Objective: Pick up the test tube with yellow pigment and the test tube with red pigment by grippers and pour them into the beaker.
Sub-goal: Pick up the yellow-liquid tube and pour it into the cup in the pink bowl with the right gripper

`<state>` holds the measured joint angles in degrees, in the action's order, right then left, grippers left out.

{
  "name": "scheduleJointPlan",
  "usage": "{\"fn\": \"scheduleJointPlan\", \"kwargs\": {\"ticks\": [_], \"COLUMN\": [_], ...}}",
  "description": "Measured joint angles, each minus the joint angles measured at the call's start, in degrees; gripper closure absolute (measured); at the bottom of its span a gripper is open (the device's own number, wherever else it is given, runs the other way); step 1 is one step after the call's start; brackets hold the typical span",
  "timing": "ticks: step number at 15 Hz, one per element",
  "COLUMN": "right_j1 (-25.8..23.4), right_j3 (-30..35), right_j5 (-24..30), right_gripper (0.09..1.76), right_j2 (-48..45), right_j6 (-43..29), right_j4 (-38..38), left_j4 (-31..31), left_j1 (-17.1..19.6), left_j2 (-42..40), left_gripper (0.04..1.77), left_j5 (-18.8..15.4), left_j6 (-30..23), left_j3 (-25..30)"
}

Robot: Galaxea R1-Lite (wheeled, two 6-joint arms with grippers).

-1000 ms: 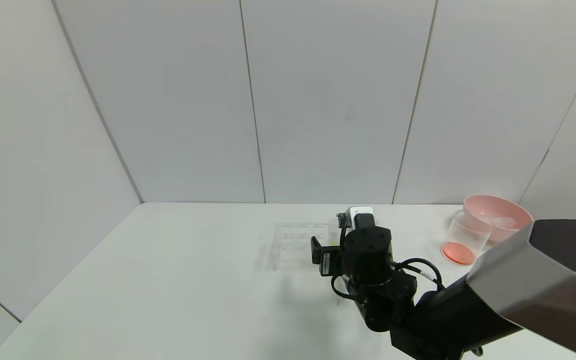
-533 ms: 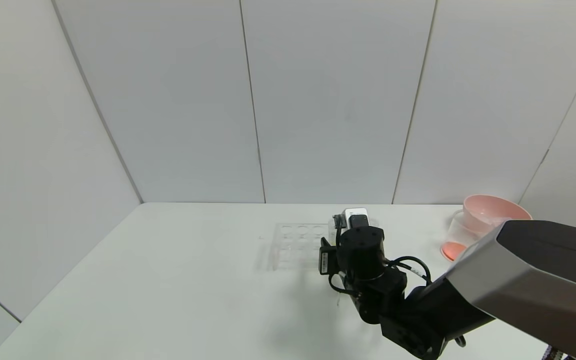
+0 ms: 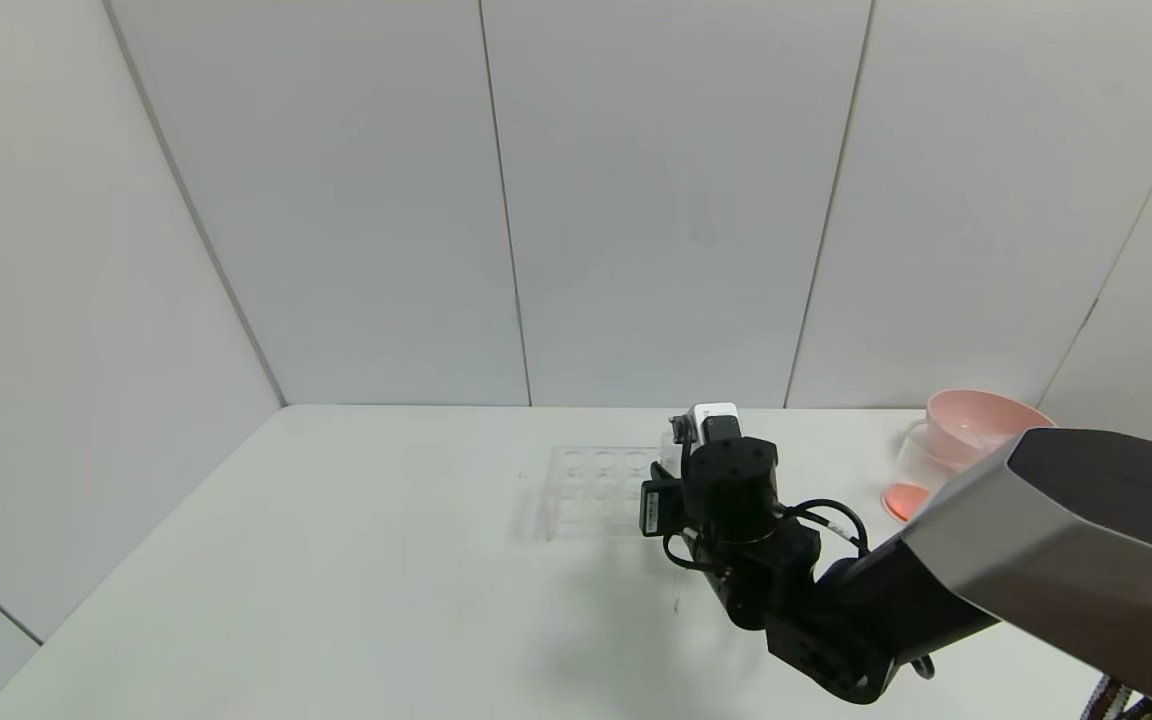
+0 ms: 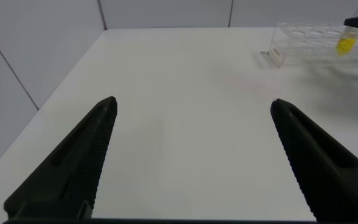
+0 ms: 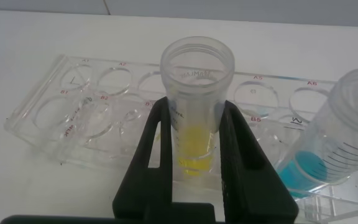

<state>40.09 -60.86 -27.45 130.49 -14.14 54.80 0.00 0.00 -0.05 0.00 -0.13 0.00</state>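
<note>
My right gripper (image 5: 196,107) is shut on the test tube with yellow pigment (image 5: 196,68), which stands upright at the clear tube rack (image 5: 73,106). In the head view the right wrist hides the gripper (image 3: 681,462) at the rack's right end (image 3: 586,490). The beaker (image 3: 911,470) stands at the far right with red-orange liquid at its bottom, half hidden by my right forearm. No test tube with red pigment is in view. My left gripper (image 4: 191,106) is open and empty over bare table, far from the rack (image 4: 303,46).
A tube with blue liquid (image 5: 328,143) stands in the rack right beside the yellow one. A pink bowl (image 3: 976,425) sits behind the beaker by the back wall. White walls close the table's far and left sides.
My right wrist has shifted slightly away from me along the rack's right end, and my forearm now covers more of the beaker. The left gripper was already open and has not moved.
</note>
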Motion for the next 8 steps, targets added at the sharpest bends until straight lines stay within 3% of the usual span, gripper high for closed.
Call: {"fn": "scheduleJointPlan", "kwargs": {"ticks": [8], "right_j1": [-0.6], "right_j3": [-0.6], "right_j5": [2.1], "right_gripper": [1.35], "right_j2": [-8.3], "right_j6": [4.9], "right_j4": [0.0], "left_j4": [0.0], "left_j1": [0.0], "left_j2": [0.0], "left_gripper": [0.05], "left_j5": [0.0], "left_j6": [0.0], "left_j3": [0.0]}}
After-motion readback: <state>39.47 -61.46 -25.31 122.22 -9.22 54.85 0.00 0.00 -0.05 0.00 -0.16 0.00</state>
